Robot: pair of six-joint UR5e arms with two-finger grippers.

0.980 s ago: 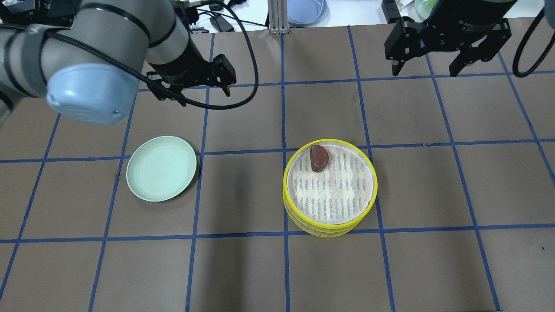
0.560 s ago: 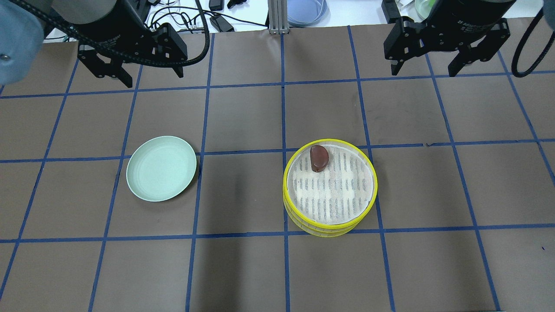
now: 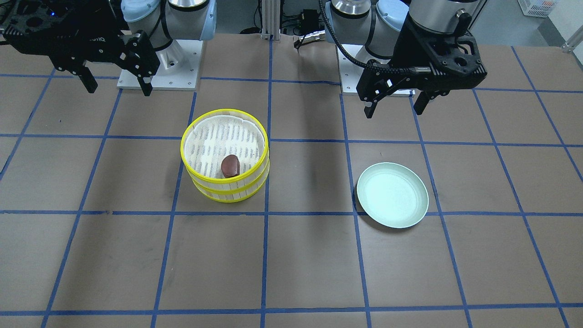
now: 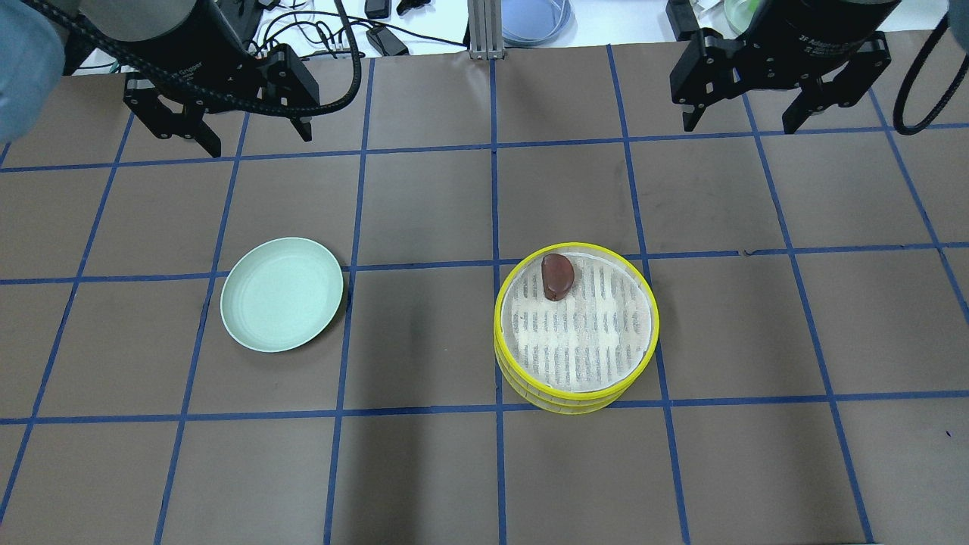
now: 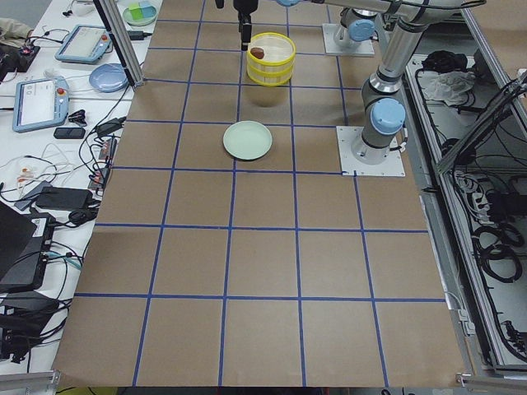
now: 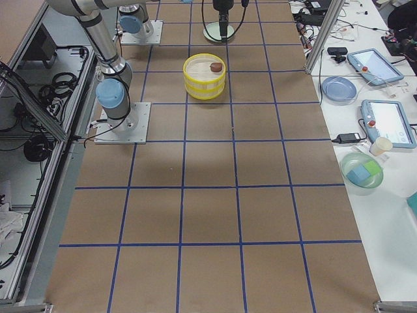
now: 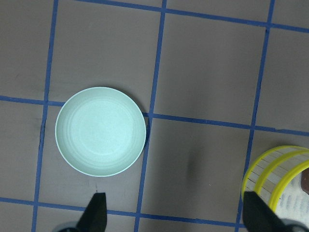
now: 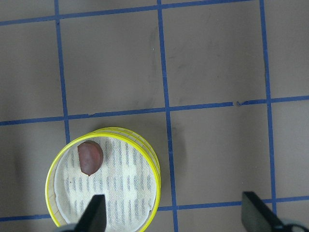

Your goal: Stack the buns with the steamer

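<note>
A yellow steamer stack (image 4: 577,401) stands on the table right of centre, but left of centre in the front view (image 3: 227,189). One dark reddish-brown bun (image 4: 557,275) lies in its top tier by the far rim, also in the right wrist view (image 8: 90,157). The cream-white bun is not in view. The pale green plate (image 4: 281,294) is empty. My left gripper (image 4: 256,140) is open and empty, high behind the plate. My right gripper (image 4: 742,125) is open and empty, high behind and right of the steamer.
An aluminium post (image 4: 478,30) and a blue dish (image 4: 534,19) stand past the table's far edge, with cables beside them. The arm base plates (image 3: 159,68) sit at the robot's side. Blue tape lines grid the brown table.
My left arm has risen and moved a little further left; its gripper now hangs behind the plate, open. The right arm, bun, steamer and plate have not moved.
</note>
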